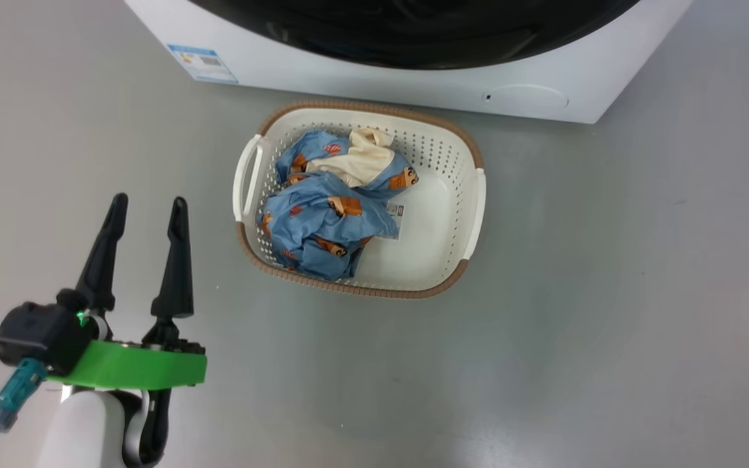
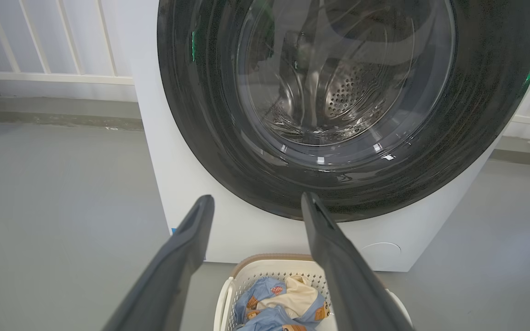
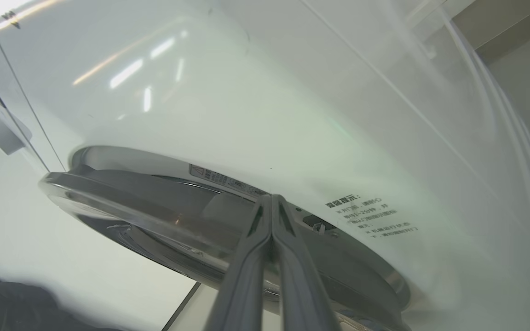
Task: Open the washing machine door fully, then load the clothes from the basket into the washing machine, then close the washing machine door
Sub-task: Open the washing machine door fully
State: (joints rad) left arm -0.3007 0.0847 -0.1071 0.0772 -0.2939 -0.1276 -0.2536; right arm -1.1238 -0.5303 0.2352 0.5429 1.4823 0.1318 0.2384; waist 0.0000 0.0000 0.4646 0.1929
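At the lower left of the head view, the left end effector (image 1: 149, 200) hangs over the grey floor (image 1: 608, 292) with its two dark fingers spread wide and nothing between them. Its arm is cut off by the bottom edge.

To its right, well apart from it, the basket (image 1: 452, 195) sits on the floor just in front of the washing machine (image 1: 348, 71). The clothes (image 1: 329, 214) lie crumpled in the basket's left half, covering part of a sticker (image 1: 395, 220) on its bottom.

The top edge cuts off all but the machine's lowest strip, which shows a blue label (image 1: 202, 63), a round flap (image 1: 530, 97) and the bottom arc of the door (image 1: 426, 39).

In the left wrist view, the door's black rim (image 2: 200, 115) stands a little off the machine's front (image 2: 246, 234). The drum shows dimly through the reflecting glass. The spread fingers hide part of the basket (image 2: 228, 294) and the clothes (image 2: 283, 299).

In the right wrist view, the right end effector (image 3: 272, 198) has its fingers pressed tight together and holds nothing. Its tips are at the edge of the door (image 3: 131, 207), close to the white front (image 3: 246, 115). The door stands ajar. A dark shape (image 3: 12, 303) at the lower left is too blurred to identify.
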